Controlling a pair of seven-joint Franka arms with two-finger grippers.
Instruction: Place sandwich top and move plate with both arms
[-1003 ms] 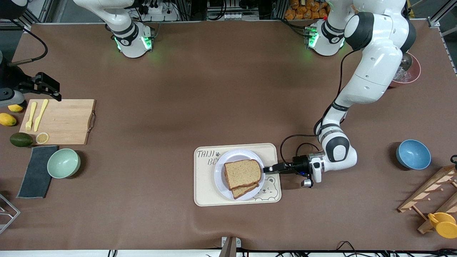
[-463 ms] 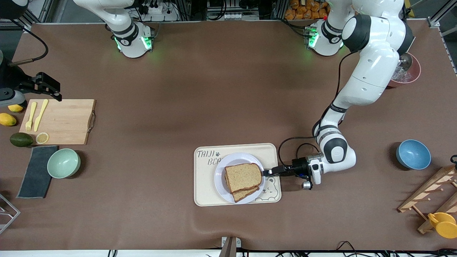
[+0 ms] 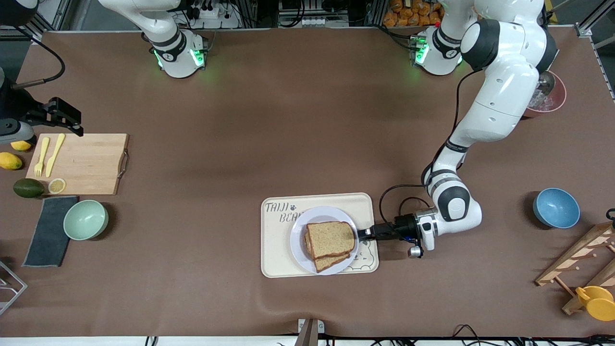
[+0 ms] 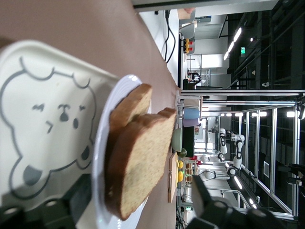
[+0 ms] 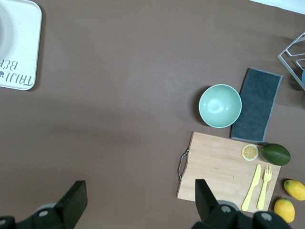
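My left pincer (image 3: pixel 361 235) has just let go, fingers apart beside the plate (image 3: pixel 299 245), leaving the sandwich top (image 3: pixel 330 239) resting on the lower slice. My right pincer (image 5: pixel 138 200) waits open near the cutting board (image 3: pixel 86 163), and my left has just moved the plate.

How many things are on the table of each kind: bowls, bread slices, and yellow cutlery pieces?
Bowls: 3, green bowl, blue bowl, pink bowl.
Bread slices: 2, the sandwich top on a lower slice, on the plate.
Yellow cutlery: 2, fork, knife.
Total: 7
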